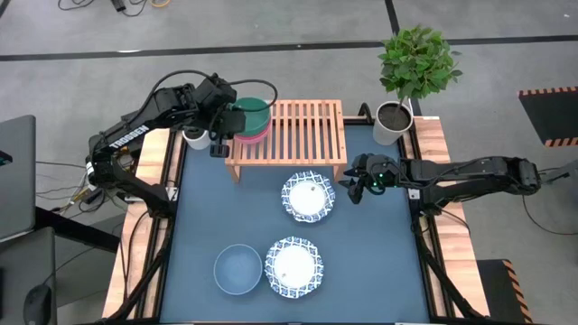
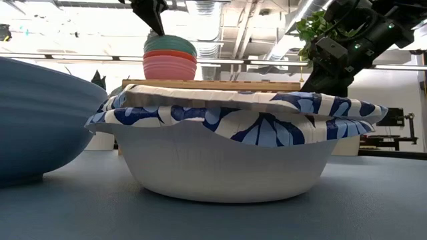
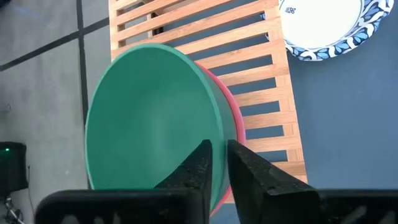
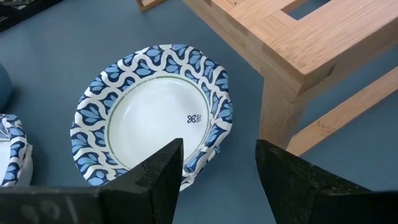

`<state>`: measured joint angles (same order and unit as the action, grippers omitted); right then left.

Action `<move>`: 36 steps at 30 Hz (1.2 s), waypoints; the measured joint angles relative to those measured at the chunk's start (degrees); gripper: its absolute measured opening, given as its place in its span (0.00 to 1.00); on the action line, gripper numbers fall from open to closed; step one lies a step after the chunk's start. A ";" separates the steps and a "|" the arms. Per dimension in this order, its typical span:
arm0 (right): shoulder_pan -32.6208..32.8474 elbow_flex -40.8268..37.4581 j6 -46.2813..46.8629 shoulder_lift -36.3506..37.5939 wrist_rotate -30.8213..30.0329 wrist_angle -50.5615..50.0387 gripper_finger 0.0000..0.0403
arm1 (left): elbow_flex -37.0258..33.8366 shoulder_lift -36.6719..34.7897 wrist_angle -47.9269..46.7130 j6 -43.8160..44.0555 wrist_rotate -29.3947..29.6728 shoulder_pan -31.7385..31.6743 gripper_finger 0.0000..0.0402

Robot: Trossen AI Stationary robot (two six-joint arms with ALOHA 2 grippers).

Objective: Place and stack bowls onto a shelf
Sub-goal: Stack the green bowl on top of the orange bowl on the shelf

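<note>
A teal bowl (image 1: 256, 112) sits nested in a pink bowl (image 1: 254, 135) on the left end of the light-wood shelf (image 1: 302, 131). My left gripper (image 1: 233, 119) is at that stack's left rim, shut on the teal bowl (image 3: 149, 118). A white bowl with a blue patterned rim (image 1: 309, 197) rests on the table in front of the shelf. My right gripper (image 1: 350, 185) hangs open at its right side, a little of the rim (image 4: 208, 152) showing between the fingers, which touch nothing. A second patterned bowl (image 1: 293, 264) and a blue-grey bowl (image 1: 237, 269) stand near the table's near edge. My left gripper pinches the teal bowl's rim (image 3: 217, 134) on the stack's left side, one finger (image 3: 198, 167) inside the bowl and one (image 3: 252, 171) outside. It comes slanting down from the table's left. The bowl rests in the pink bowl (image 3: 234, 121); the outer finger hides whether pink rim is also caught.
A small white pot (image 1: 195, 137) stands just left of the shelf under my left arm. A potted plant (image 1: 395, 122) stands at the shelf's right end, behind my right arm. The shelf's middle and right slats are bare.
</note>
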<state>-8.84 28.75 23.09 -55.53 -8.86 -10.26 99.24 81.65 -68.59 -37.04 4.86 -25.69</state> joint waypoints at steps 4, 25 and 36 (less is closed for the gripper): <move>0.02 0.00 0.02 0.00 0.02 0.00 0.56 | 0.00 0.00 -0.07 -0.23 1.12 0.00 0.19; 0.00 0.00 0.57 0.00 1.46 0.00 0.56 | 3.50 -3.89 4.66 12.40 12.14 4.23 0.39; -0.02 0.00 0.98 0.00 1.46 0.00 0.56 | -19.51 -15.72 33.93 17.99 22.66 8.61 0.33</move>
<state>-8.86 28.75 24.08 -55.53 -7.40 -10.26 79.73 65.92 -34.66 -19.05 27.52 -17.08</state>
